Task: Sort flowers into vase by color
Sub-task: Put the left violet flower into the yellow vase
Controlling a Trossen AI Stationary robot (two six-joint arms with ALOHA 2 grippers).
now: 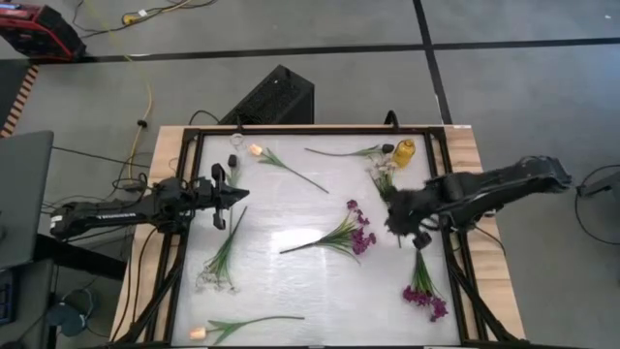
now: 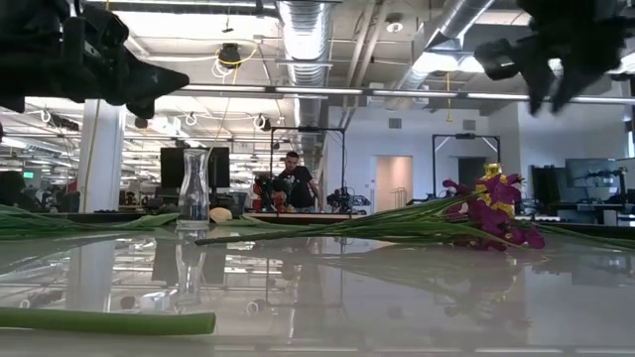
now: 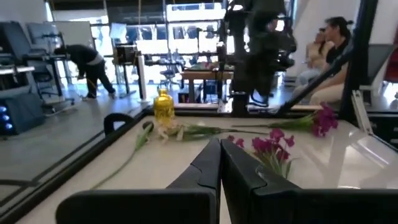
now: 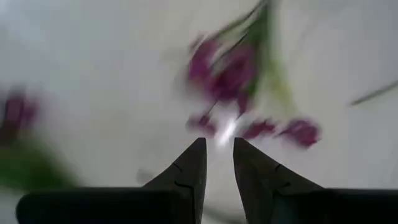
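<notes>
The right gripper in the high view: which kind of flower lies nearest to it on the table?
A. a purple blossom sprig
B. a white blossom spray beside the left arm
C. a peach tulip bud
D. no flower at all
A: the right gripper hangs just beside the purple blossom sprig at the table's middle, and purple blossoms fill the right wrist view past its fingers.

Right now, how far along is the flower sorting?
Nothing looks sorted yet: the clear vase stands empty, and purple flowers, white sprigs and tulips all lie on the table. The right pincer, slightly open, hovers over purple blossoms. Left pincer waits shut.
</notes>
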